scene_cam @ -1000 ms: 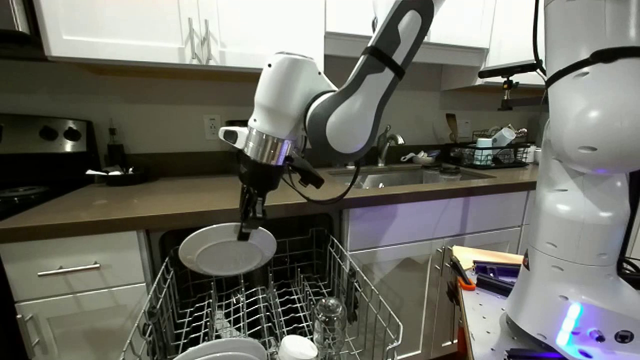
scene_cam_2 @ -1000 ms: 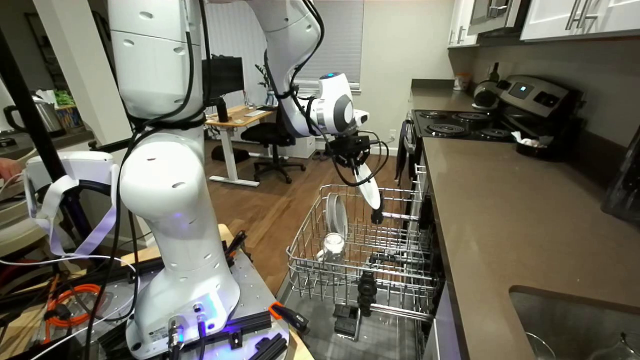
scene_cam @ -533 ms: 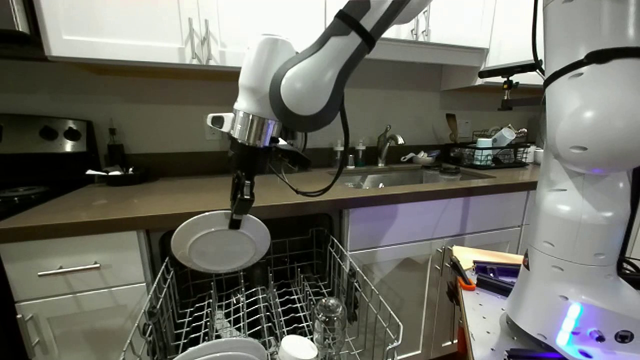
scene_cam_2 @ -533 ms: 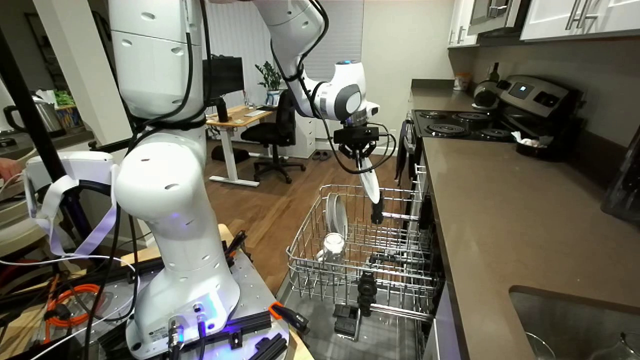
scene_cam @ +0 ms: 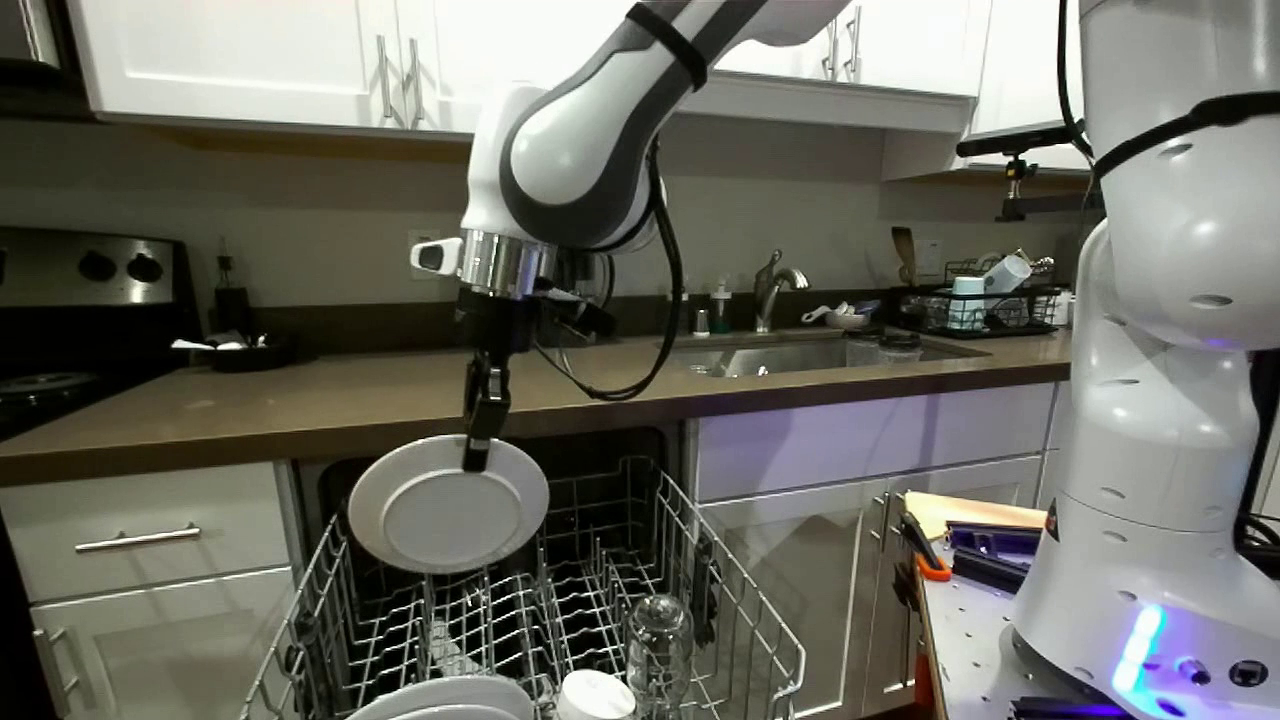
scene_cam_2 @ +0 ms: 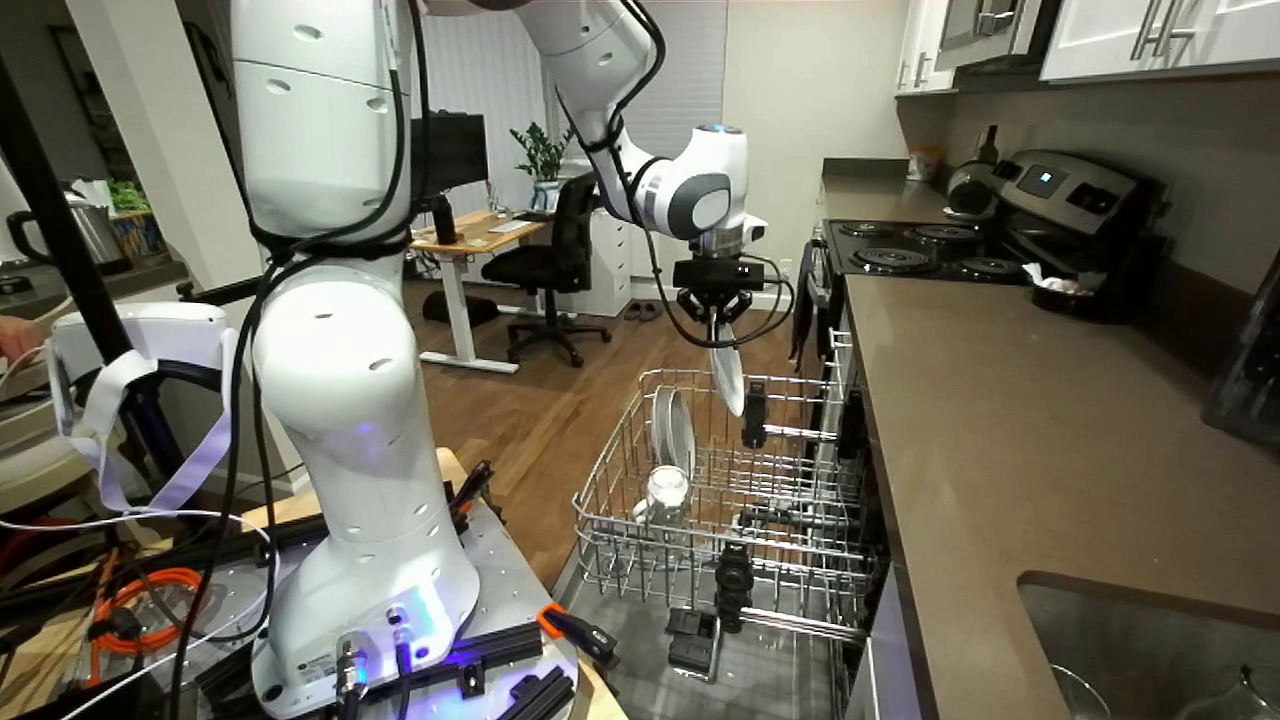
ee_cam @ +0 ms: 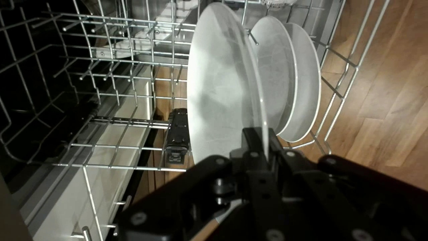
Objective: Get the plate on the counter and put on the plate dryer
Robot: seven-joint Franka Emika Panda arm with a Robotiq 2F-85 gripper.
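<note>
The white plate (scene_cam: 450, 525) hangs nearly upright over the plate dryer, a grey wire rack (scene_cam: 735, 565) pulled out below the counter (scene_cam: 330, 392). My gripper (scene_cam: 477, 455) points down and is shut on the plate's upper rim. In an exterior view the plate (scene_cam_2: 728, 380) appears almost edge-on under the gripper (scene_cam_2: 716, 325). In the wrist view the gripper (ee_cam: 265, 140) has the rim between its fingers, and the plate (ee_cam: 219, 90) stands beside the plates in the rack. Whether its lower edge touches the tines I cannot tell.
White plates (ee_cam: 276, 67) stand in the rack, also seen in both exterior views (scene_cam: 455, 692) (scene_cam_2: 672, 430). A white cup (scene_cam: 596, 695) and a clear glass (scene_cam: 660, 640) stand beside them. The sink (scene_cam: 800, 358) and a black basket of dishes (scene_cam: 1000, 312) are farther along the counter.
The gripper rises with the plate, then lowers slightly. The plate has turned from tilted to more upright. The hold on the rim stays the same.
</note>
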